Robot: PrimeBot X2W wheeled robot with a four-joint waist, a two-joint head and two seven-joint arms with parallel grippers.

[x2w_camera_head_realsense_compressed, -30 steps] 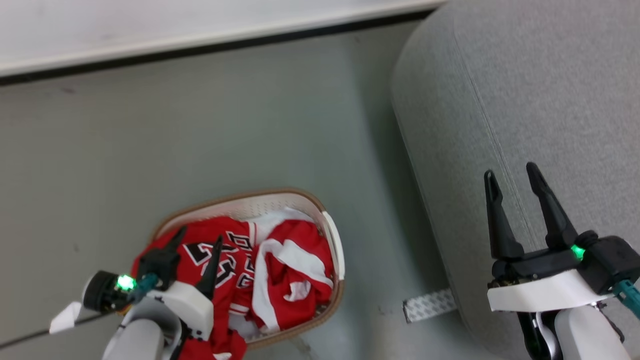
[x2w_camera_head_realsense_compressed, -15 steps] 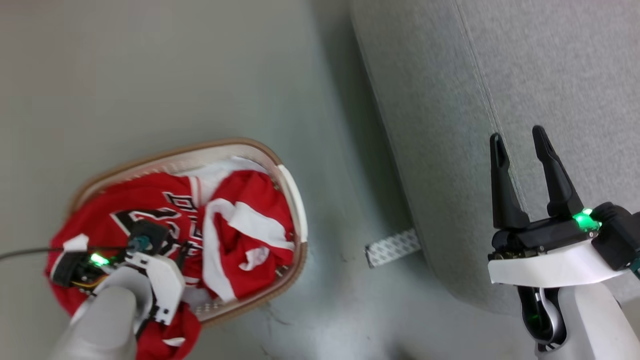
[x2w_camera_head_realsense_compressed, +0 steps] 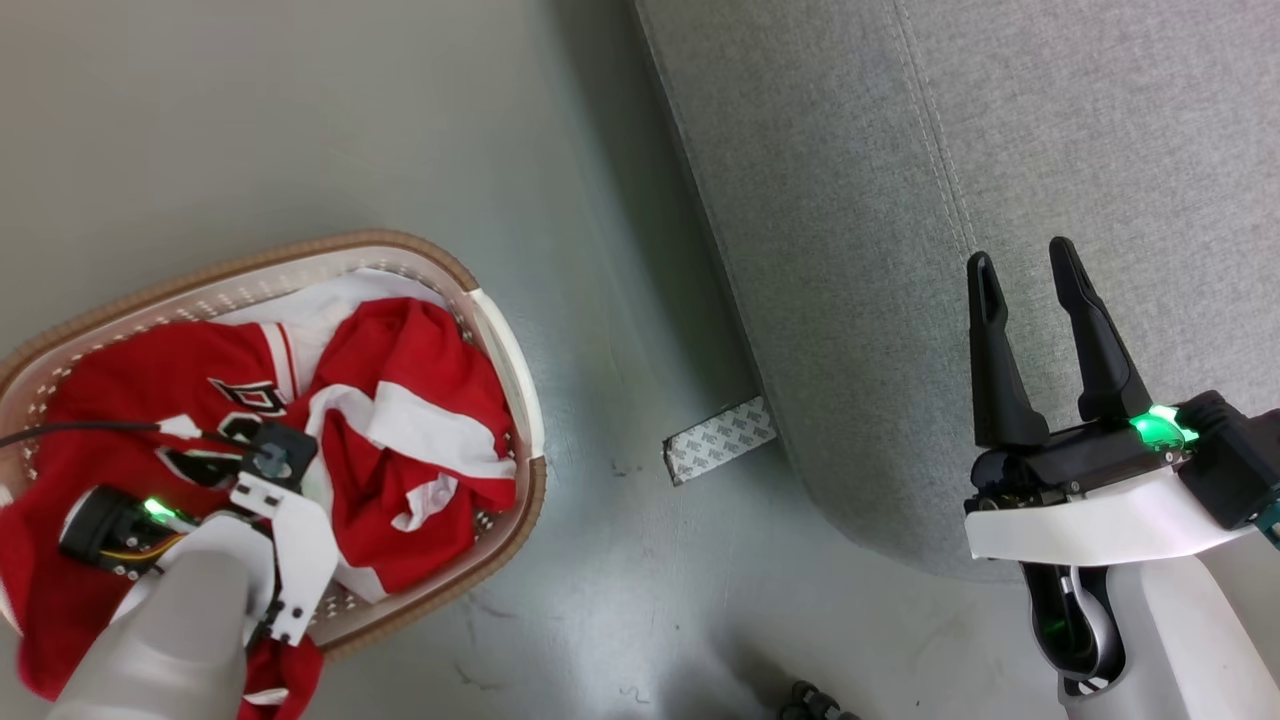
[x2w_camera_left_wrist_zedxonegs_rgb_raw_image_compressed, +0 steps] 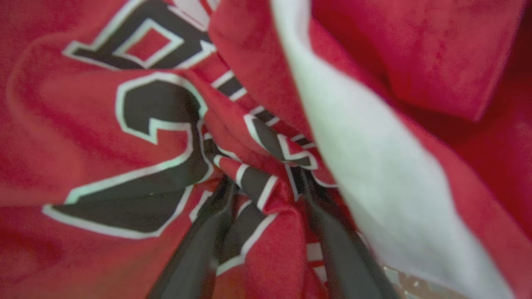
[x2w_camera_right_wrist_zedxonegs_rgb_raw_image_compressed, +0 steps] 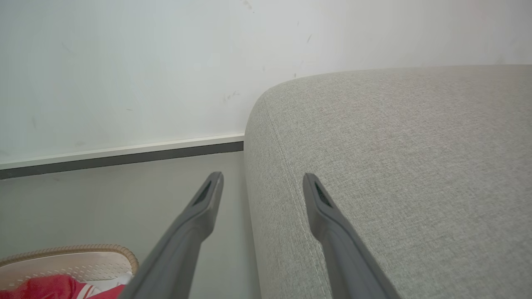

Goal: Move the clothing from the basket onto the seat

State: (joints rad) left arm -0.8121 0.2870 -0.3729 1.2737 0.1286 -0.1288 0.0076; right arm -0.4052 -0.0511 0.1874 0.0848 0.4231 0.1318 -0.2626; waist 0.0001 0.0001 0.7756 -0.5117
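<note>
While in basket (x2w_camera_head_realsense_compressed: 505, 340), clothing (x2w_camera_head_realsense_compressed: 400, 365) around left gripper (x2w_camera_left_wrist_zedxonegs_rgb_raw_image_compressed: 266, 182).

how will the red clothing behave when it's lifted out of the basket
Likely floppy: the clothing lies crumpled in folds, and it puckers between the fingers of the left hand. It will probably drape and trail, perhaps dragging over the basket rim, where one part already hangs over. Thin fabric suggests little weight.

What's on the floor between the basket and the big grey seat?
Head view: mostly bare floor, plus one small patterned strip lying by the seat.
</note>
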